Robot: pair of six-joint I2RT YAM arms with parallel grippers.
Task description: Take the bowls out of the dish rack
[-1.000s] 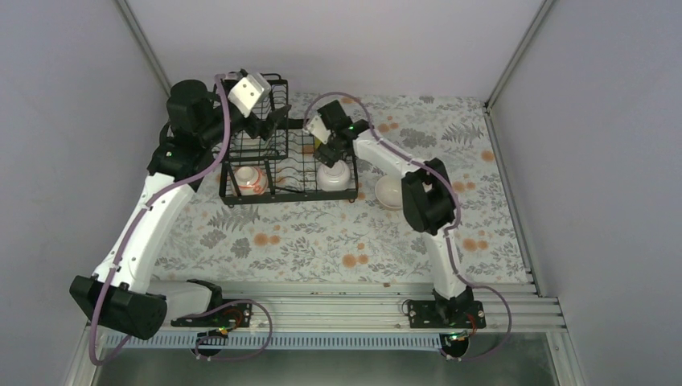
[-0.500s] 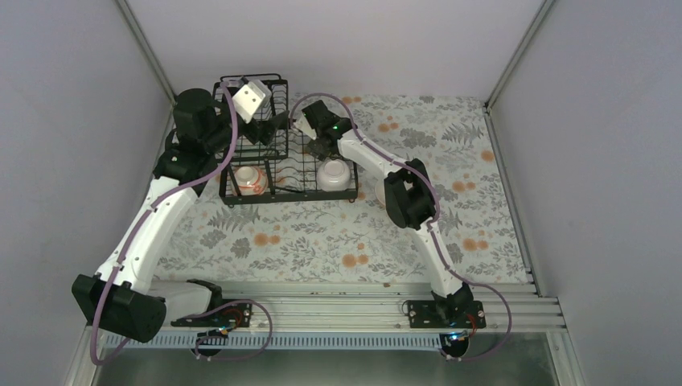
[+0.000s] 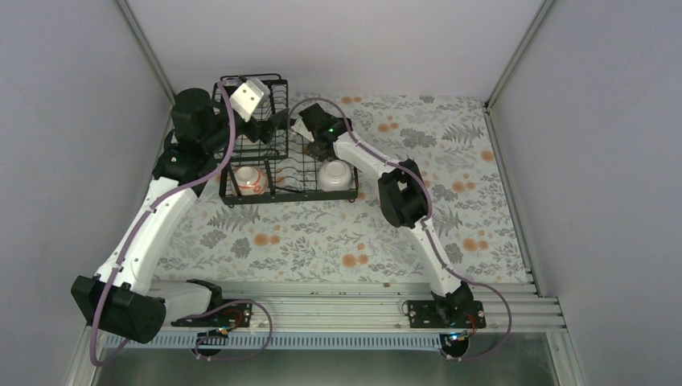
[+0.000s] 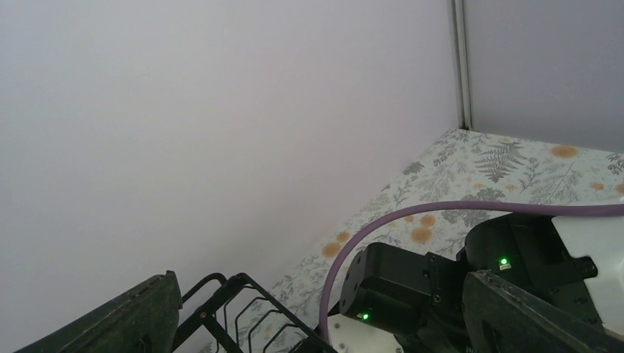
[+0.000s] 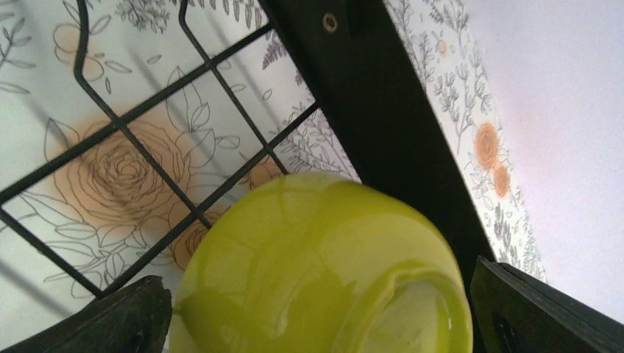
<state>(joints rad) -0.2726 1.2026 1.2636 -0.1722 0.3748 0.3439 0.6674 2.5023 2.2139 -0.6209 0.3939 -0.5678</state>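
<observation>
1. The left gripper (image 3: 268, 126) hangs over the tall basket end of the dish rack (image 3: 289, 194). Its jaws stand wide with nothing between them, and they are well above the bowls.
2. The patterned bowl (image 3: 250, 178) sits in the rack's front left corner. It is below and in front of the left jaws, and apart from them.
3. The rack stands at the far left of the flowered tabletop (image 3: 322, 241). Its wire dividers cross the middle, between the patterned bowl and the right gripper (image 3: 318, 145).
4. The right gripper is down inside the rack's right half. Its jaws are wide, and the wrist view shows one finger at each lower corner.
5. The green bowl (image 5: 294, 235) lies tipped between those fingers, filling almost the whole gap. I cannot tell whether either finger touches it. From above it is hidden under the right gripper, behind the white bowl at the rack's front right end.
6. The rack's wire grid runs beneath the bowl. A thick black bar (image 5: 368, 110) slants close past its far side.
</observation>
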